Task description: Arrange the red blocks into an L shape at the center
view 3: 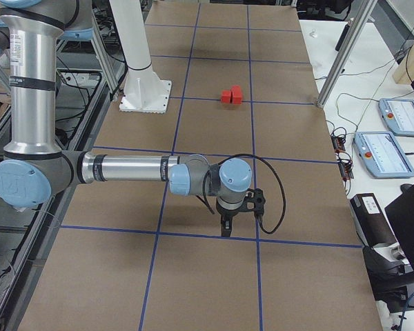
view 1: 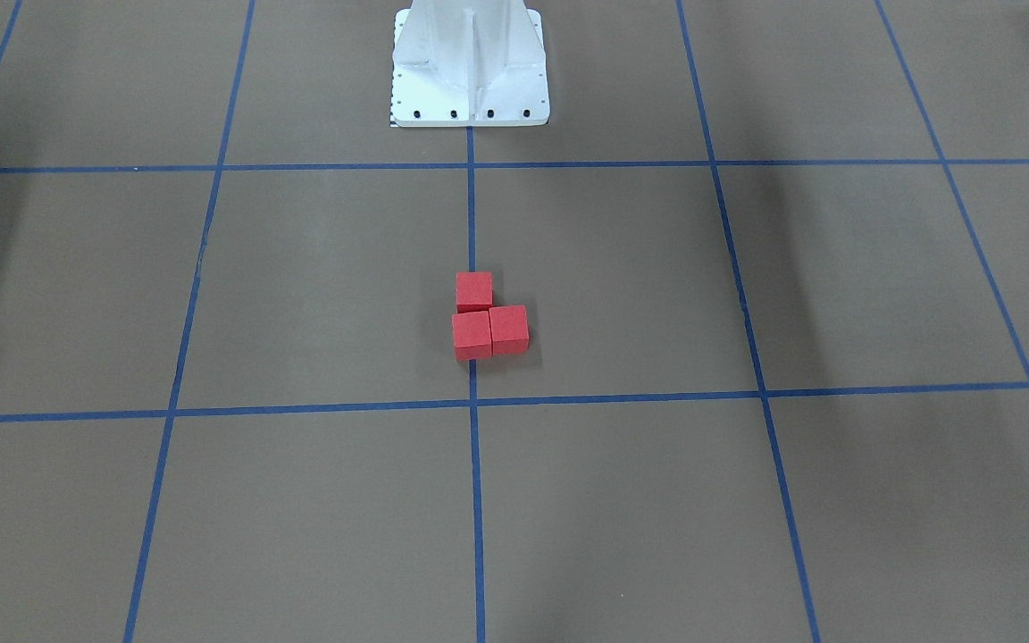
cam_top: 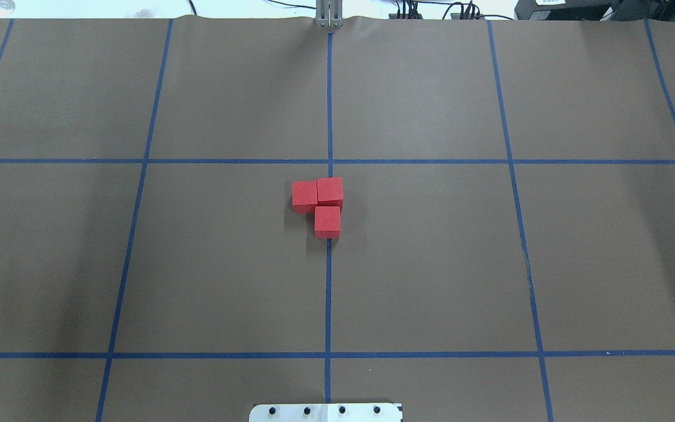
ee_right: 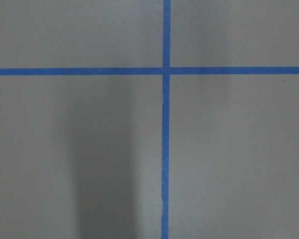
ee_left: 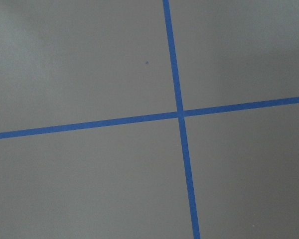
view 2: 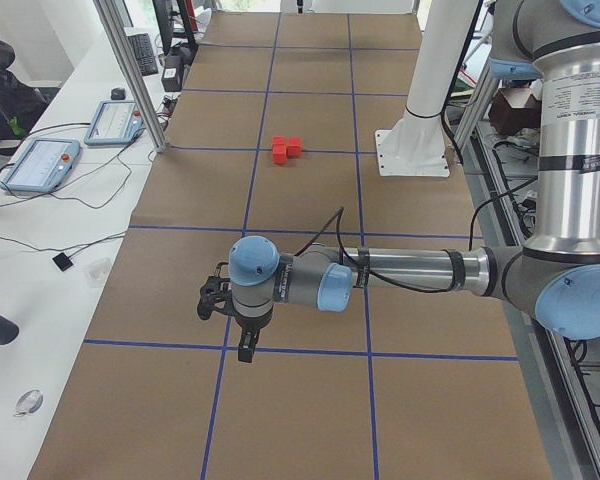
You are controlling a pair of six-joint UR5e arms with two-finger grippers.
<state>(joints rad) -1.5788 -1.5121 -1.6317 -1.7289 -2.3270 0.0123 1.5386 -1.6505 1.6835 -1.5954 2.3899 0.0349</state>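
Observation:
Three red blocks touch in an L shape on the brown surface. In the overhead view one [cam_top: 330,191] sits on the central blue tape line [cam_top: 329,281], one [cam_top: 304,195] to its left and one [cam_top: 327,221] nearer the robot. They also show in the front-facing view [view 1: 472,334] and small in both side views [view 2: 286,149] [view 3: 231,95]. My left gripper [view 2: 242,345] hangs over the table's left end, far from the blocks. My right gripper [view 3: 225,227] hangs over the right end. I cannot tell whether either is open or shut.
A white column [view 1: 470,71] stands behind the blocks. Blue tape lines [ee_left: 179,114] [ee_right: 165,70] fill both wrist views. Tablets [view 2: 40,165] [view 3: 386,153], cables and metal posts [view 2: 130,70] line the operators' side.

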